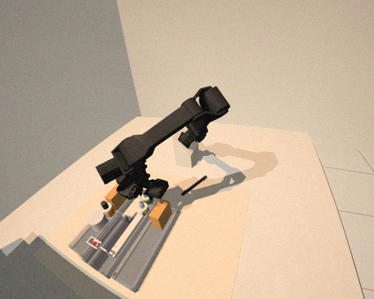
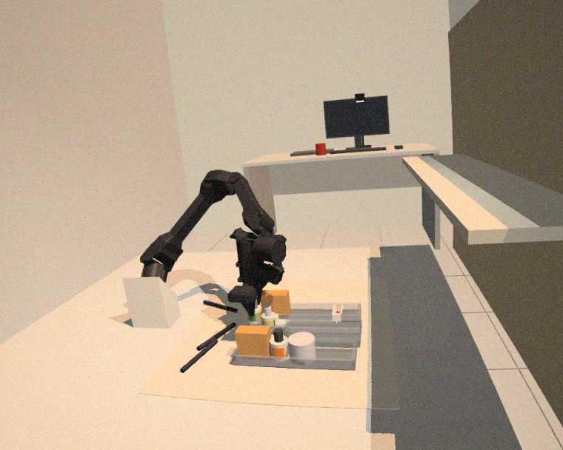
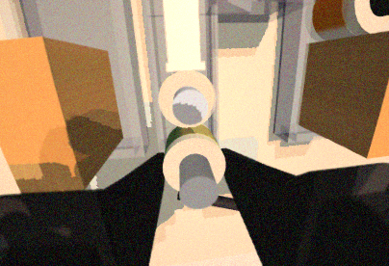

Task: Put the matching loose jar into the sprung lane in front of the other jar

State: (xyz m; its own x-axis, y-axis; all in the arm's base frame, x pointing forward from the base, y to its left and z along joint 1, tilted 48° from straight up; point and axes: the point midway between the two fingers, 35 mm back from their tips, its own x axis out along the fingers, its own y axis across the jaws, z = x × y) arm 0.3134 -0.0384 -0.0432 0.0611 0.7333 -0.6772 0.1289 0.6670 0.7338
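Note:
My gripper (image 1: 147,192) (image 2: 253,309) (image 3: 193,156) is shut on the new jar (image 1: 147,199) (image 2: 257,315) (image 3: 175,172), which has a green label, white shoulder and grey cap. It is upright at the front end of the sprung lane (image 3: 210,36). The matching lane jar (image 1: 143,209) (image 2: 268,319) (image 3: 166,99) stands directly behind it; they look touching or nearly so. Behind that is the cream pusher plate (image 3: 185,66) with its long pale strip (image 1: 126,232) (image 3: 182,16). The held jar's base and the low front stop are hidden, so its contact with the lane floor cannot be told.
Orange boxes (image 1: 160,215) (image 2: 252,341) (image 3: 26,113) stand in the lanes on both sides. An amber jar with a black cap (image 1: 109,209) (image 2: 278,347) (image 3: 333,11) and a white tub (image 1: 97,220) (image 2: 301,344) stand in one side lane. Dark rods (image 1: 194,185) (image 2: 216,336) lie in front.

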